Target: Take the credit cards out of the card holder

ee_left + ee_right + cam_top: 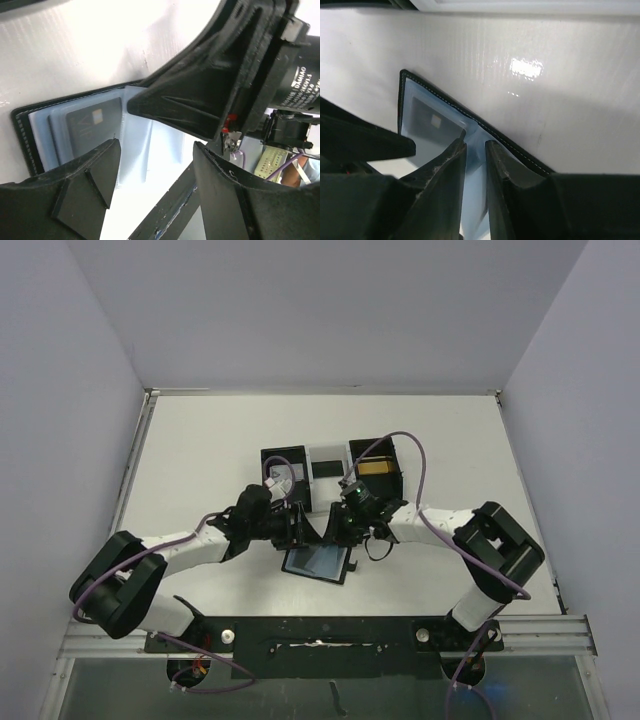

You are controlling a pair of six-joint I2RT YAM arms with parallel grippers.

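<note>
Black card holder [318, 562] half-hidden under left gripper [156, 150], wide, and right gripper [476, 145], narrow.

Open card holder [318, 562], boxes [283, 466] on table [200, 455]

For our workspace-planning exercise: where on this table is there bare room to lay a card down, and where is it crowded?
Free: the table left of the boxes, out to its edge; the same on their right; the strip behind them. Crowded: the centre, where the left gripper and right gripper meet over the open card holder.
</note>
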